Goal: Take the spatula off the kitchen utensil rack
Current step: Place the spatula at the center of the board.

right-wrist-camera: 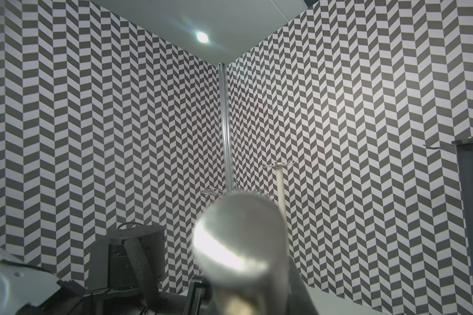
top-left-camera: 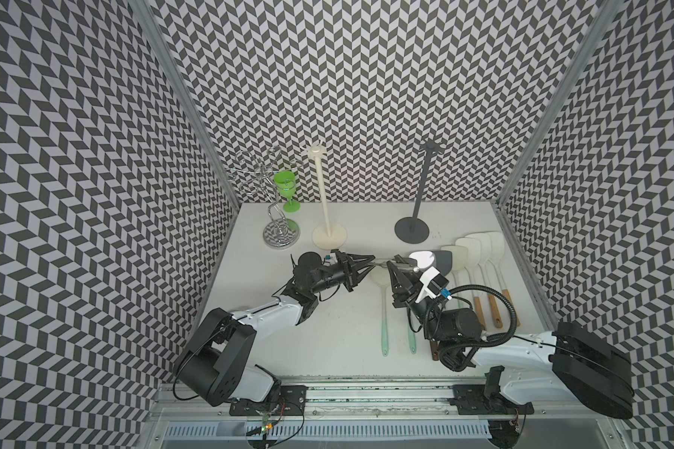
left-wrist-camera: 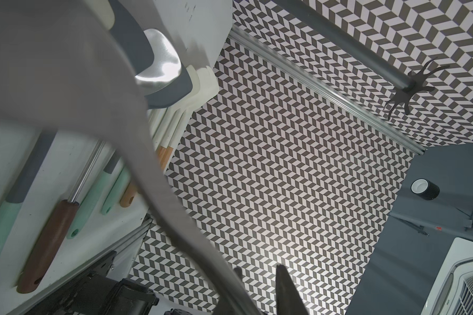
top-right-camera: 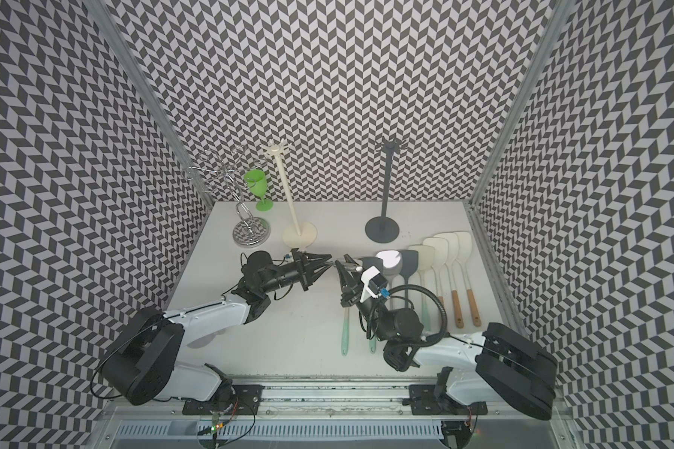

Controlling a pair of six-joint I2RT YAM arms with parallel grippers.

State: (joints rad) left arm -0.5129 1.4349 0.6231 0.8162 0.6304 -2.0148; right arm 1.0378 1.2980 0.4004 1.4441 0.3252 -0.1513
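Note:
A metal spatula [top-left-camera: 403, 267] [top-right-camera: 351, 267] hangs in the air over the middle of the table, held between my two arms. My right gripper [top-left-camera: 399, 269] [top-right-camera: 347, 268] is shut on its thick shiny handle, which fills the right wrist view as a bright blur [right-wrist-camera: 238, 240]. My left gripper [top-left-camera: 372, 261] [top-right-camera: 329, 261] is shut on the thin part beside it. In the left wrist view a grey strip of the spatula [left-wrist-camera: 153, 174] runs out from between those fingers [left-wrist-camera: 284, 289]. A cream utensil rack [top-left-camera: 323, 186] and a dark grey rack [top-left-camera: 423, 182] stand at the back with bare hooks.
Several spatulas lie in a row on the right of the table: cream ones [top-left-camera: 479, 248], a dark grey one [top-left-camera: 444, 264], a steel-headed one [top-left-camera: 421, 257] and mint-handled ones [top-left-camera: 384, 311]. A chrome wire stand [top-left-camera: 277, 210] with a green goblet [top-left-camera: 287, 186] occupies the back left corner.

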